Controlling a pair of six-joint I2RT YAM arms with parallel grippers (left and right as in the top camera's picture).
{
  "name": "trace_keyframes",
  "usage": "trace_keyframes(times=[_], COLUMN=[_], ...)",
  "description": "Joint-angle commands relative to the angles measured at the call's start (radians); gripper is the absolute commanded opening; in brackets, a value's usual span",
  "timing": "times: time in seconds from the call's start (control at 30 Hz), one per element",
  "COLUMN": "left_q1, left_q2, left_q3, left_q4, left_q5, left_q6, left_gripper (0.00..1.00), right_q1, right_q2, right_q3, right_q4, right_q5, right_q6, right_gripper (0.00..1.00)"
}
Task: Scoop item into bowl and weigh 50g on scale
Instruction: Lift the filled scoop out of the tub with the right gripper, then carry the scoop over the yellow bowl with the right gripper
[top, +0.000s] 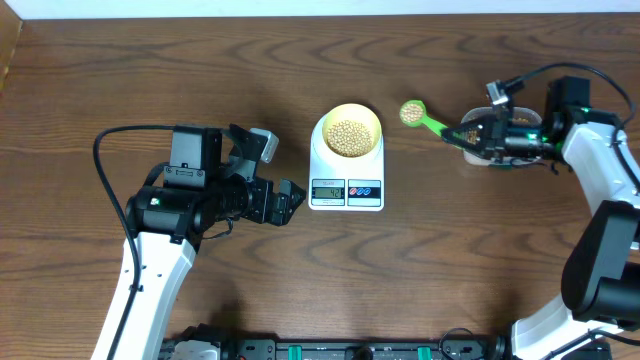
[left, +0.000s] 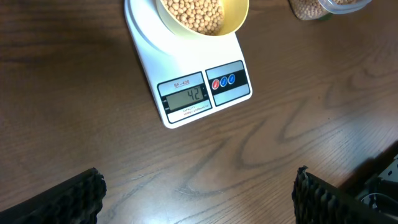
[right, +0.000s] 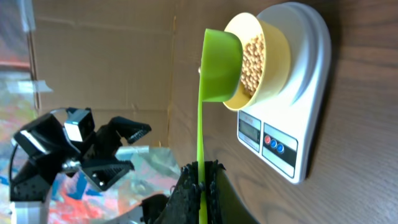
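— Where are the beans (top: 349, 137) at this moment?

— Most that I can see lie in the small pale yellow bowl (top: 349, 128). It stands on the back part of the white kitchen scale (left: 186, 68), in the middle of the dark wooden counter (top: 100, 80). The display (left: 189, 98) shows something like 42.

— And the right gripper (right: 202, 180)?

— It is clenched on the handle of a green scoop (top: 412, 112). The head of the scoop carries some beans. From above it is to the right of the bowl, near but apart from it. By this gripper stands a clear tub (left: 342, 6) with more beans inside.

— What about the left gripper (left: 199, 199)?

— It is released, with the fingers (left: 68, 199) wide apart and nothing between them. It is over the bare counter, in front of the scale and to its left.
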Motion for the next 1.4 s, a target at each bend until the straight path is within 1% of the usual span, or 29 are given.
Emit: trace_keyframes(times=[0.0, 0.13, 0.3, 0.47, 0.6, 0.77, 0.93, 1.13, 1.37], left_q1=[-0.002, -0.002, -0.002, -0.002, -0.002, -0.002, -0.002, -0.002, -0.002], left_q2=[0.000, 0.000, 0.000, 0.000, 0.000, 0.000, 0.000, 0.000, 0.000], left_q3=[0.002, 0.002, 0.002, 0.002, 0.002, 0.002, 0.002, 0.002, 0.002], left_q4=[-0.002, -0.002, -0.002, -0.002, -0.002, -0.002, -0.002, -0.002, -0.002], left_q5=[0.016, 0.016, 0.016, 0.016, 0.016, 0.016, 0.016, 0.016, 0.016], left_q6=[0.018, 0.018, 0.018, 0.018, 0.018, 0.017, 0.017, 0.017, 0.017], left_gripper=[0.98, 0.98, 0.98, 0.98, 0.98, 0.98, 0.98, 0.98, 0.98], right_q1=[0.044, 0.090, 0.143, 0.189, 0.221, 0.263, 0.311, 0.354, 0.386], right_q2=[0.011, 0.011, 0.011, 0.011, 0.011, 0.011, 0.011, 0.011, 0.011], right_q3=[-0.006, -0.006, -0.006, -0.006, -0.006, -0.006, -0.006, -0.006, -0.006], right_q4=[0.066, 0.186, 0.305, 0.333, 0.344, 0.426, 0.445, 0.444, 0.445], right_q5=[-0.034, -0.018, -0.018, 0.067, 0.109, 0.115, 0.251, 0.352, 0.409], right_q6=[0.140, 0.264, 0.369, 0.418, 0.417, 0.417, 0.414, 0.351, 0.257], right_gripper=[0.01, 0.01, 0.01, 0.01, 0.01, 0.01, 0.01, 0.01, 0.01])
